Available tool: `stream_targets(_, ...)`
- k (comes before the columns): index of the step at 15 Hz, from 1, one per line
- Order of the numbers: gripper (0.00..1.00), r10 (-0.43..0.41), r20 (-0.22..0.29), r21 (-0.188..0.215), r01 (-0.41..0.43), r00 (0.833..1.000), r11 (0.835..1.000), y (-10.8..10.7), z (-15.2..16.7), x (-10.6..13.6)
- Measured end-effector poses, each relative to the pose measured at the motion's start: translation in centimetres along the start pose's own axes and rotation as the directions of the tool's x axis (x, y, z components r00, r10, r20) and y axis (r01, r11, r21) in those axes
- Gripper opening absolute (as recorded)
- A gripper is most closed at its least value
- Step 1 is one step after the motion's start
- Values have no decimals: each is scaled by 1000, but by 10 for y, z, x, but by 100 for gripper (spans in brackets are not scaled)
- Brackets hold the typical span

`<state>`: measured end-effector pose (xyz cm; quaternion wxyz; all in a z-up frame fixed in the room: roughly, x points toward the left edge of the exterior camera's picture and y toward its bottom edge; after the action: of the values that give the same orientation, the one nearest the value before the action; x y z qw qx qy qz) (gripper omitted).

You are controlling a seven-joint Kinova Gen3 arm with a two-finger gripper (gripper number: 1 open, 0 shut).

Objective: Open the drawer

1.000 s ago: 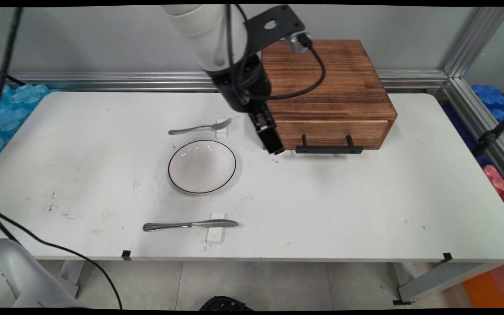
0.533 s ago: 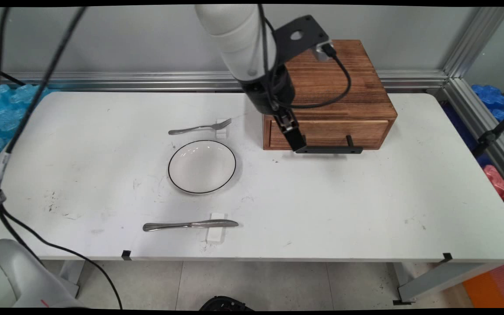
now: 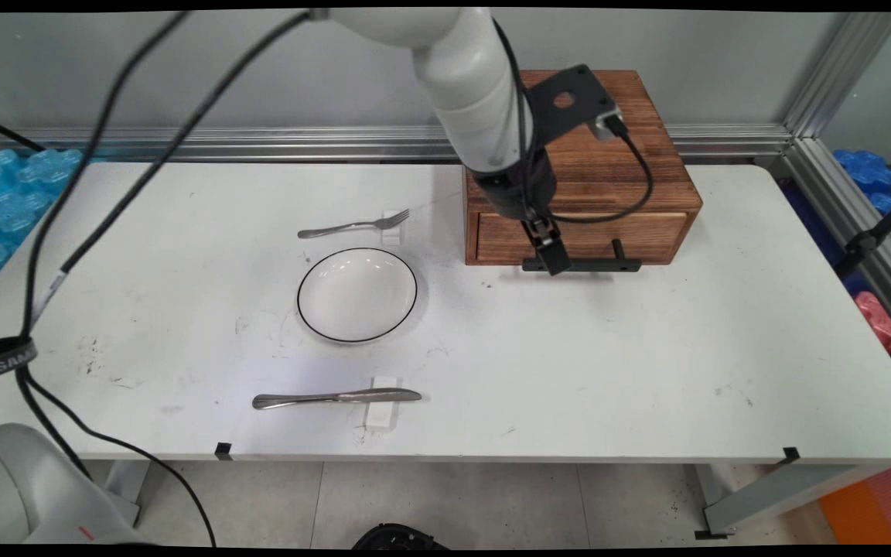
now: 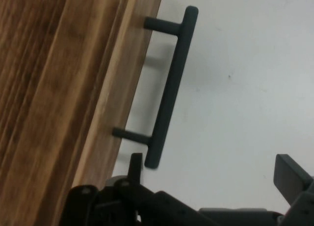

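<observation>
A brown wooden drawer box (image 3: 596, 151) stands at the back of the white table (image 3: 608, 363). Its shut drawer front (image 3: 639, 234) carries a black bar handle (image 3: 596, 265). My gripper (image 3: 554, 263) hangs over the left part of that handle and points down. In the hand view the handle (image 4: 169, 88) runs up from the picture's lower middle, beside the box's wood (image 4: 59, 88). The gripper (image 4: 211, 172) is open, one fingertip (image 4: 135, 163) beside the handle's near end, the other (image 4: 290, 171) far off over bare table. Nothing is held.
A white plate with a black rim (image 3: 357, 294) lies left of the box. A fork (image 3: 353, 226) lies behind it on a small white rest, and a knife (image 3: 336, 398) lies near the front edge on another. Black cables (image 3: 105, 147) hang at the left.
The arm has swung right, from beside the box's left front corner to over the drawer handle, and the gripper has come lower toward the handle. Nothing on the table has moved.
</observation>
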<state>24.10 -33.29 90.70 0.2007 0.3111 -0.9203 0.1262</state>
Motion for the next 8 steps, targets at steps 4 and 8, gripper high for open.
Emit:
stream_targets(4, 100, 22, -3, -1, -22, 1000, 1000, 0, 32, 10)
stream_targets(8, 100, 42, -5, -4, -42, 999, 999, 0, 64, 21)
